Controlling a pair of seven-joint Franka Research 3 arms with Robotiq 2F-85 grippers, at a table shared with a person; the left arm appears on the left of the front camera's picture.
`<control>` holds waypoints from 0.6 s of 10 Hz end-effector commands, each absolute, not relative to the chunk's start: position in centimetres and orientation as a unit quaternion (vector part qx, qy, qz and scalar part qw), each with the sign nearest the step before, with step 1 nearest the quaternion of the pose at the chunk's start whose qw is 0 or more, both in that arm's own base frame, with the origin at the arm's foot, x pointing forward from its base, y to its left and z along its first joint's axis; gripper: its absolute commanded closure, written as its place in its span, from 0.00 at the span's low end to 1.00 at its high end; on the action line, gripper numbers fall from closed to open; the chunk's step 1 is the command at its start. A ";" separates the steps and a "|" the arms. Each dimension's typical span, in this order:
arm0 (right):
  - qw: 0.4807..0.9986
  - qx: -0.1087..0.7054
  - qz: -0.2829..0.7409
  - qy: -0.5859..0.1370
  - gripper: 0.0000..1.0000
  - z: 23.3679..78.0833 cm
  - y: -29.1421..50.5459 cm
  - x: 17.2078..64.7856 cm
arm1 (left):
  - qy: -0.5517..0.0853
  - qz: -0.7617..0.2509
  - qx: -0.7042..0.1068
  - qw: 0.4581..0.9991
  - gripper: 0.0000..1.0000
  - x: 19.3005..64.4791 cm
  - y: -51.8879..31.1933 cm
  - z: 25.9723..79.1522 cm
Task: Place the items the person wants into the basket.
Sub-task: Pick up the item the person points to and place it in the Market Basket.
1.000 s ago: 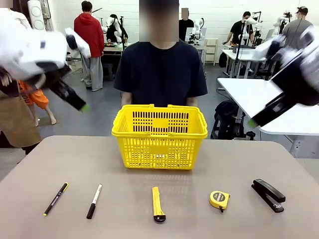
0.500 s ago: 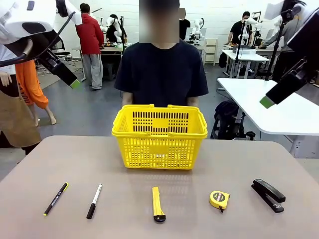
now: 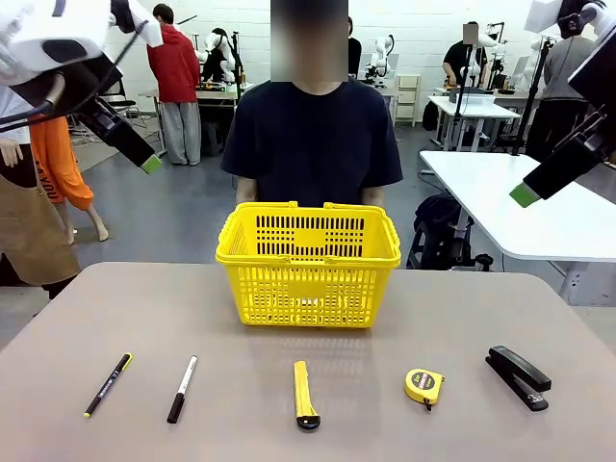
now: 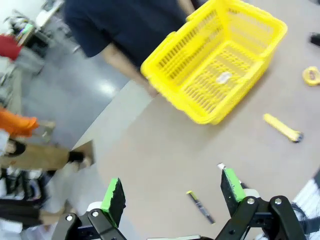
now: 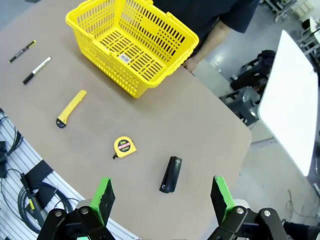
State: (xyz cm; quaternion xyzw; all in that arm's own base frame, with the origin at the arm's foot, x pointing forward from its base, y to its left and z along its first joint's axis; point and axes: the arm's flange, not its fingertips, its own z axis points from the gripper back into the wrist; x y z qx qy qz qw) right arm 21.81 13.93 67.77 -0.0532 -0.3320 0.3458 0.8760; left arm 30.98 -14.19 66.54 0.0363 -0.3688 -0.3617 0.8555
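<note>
- Compared with a second ago, the left gripper [image 3: 149,164] is seen raised higher at the front view's upper left, and the right gripper [image 3: 525,195] higher at the right edge.
- Both sets of jaws are held wide apart, gripping nothing.
- The basket [image 3: 308,258] is placed at centre.
- The utility knife [image 3: 305,395], tape measure [image 3: 424,387] and stapler [image 3: 518,377] are laid along the bottom, well below both grippers.
</note>
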 end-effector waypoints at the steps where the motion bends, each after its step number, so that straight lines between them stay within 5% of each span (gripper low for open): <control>1: 0.846 0.023 0.410 -0.339 0.00 67.7 9.5 21.1 | -0.310 -0.441 -0.192 0.820 0.00 31.9 -6.3 66.7; 6: 0.796 0.227 0.365 -0.427 0.00 64.3 -9.1 18.6 | -0.373 -0.397 -0.214 0.811 0.00 28.1 11.0 65.1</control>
